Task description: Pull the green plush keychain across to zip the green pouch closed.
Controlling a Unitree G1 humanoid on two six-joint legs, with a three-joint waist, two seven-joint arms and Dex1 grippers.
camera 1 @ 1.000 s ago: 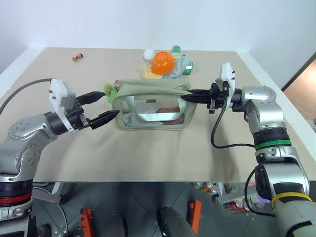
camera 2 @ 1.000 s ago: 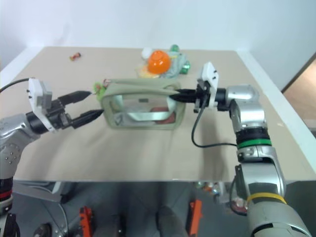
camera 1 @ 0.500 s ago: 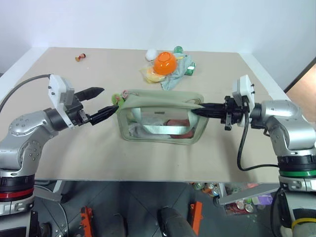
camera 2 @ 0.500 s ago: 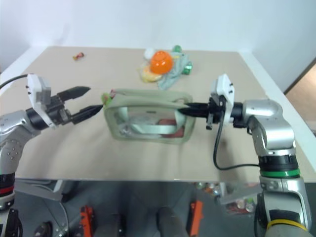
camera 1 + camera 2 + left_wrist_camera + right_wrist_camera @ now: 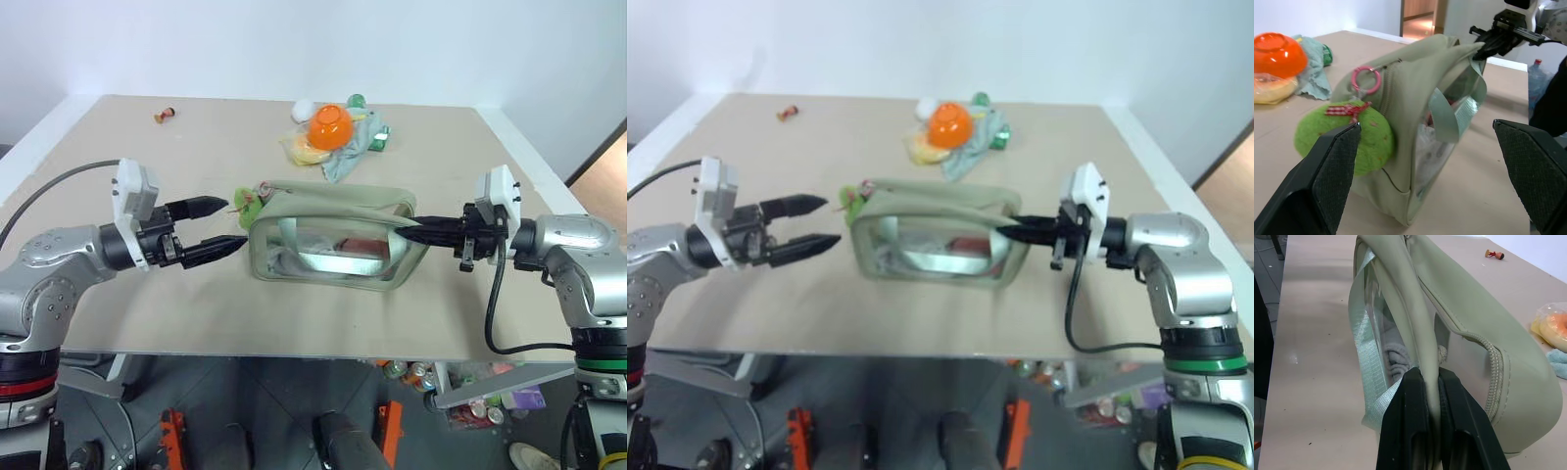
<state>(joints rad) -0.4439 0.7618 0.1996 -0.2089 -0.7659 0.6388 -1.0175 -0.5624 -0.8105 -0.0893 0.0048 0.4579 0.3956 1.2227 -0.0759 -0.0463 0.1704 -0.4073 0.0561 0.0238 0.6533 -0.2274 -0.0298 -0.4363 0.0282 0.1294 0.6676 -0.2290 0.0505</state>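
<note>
Green pouch (image 5: 333, 240) stands on the counter (image 5: 147, 304) at frame centre, head views. Green plush keychain (image 5: 245, 202) hangs at the pouch's left end, on a pink ring (image 5: 1365, 79); the zipper line runs from there along the top toward the right end.

Right gripper (image 5: 416, 233): pinched shut on a fold of the pouch fabric at its right end; in its wrist view the two black fingers (image 5: 1410, 431) clamp a pale-green strip between them. We read this as the anchor hold.

Left gripper (image 5: 231, 223): spread fully wide, holding nothing. It sits just left of the keychain, one finger level with it and one below and nearer us; no contact that we can see. In its wrist view the charm lies beside one finger pad (image 5: 1332, 171).

Risks, as we judge them:
- Fuzzy round charm is soft; a shallow close could squeeze it out sideways or catch fur only, so the slider would not move.
- The right-hand pinch is on a thin fold; a hard pull could slip it out and the pouch would slide instead of zipping.
- Orange bowl (image 5: 324, 124) and clutter lie upper centre, well apart; no collision concern.
</note>
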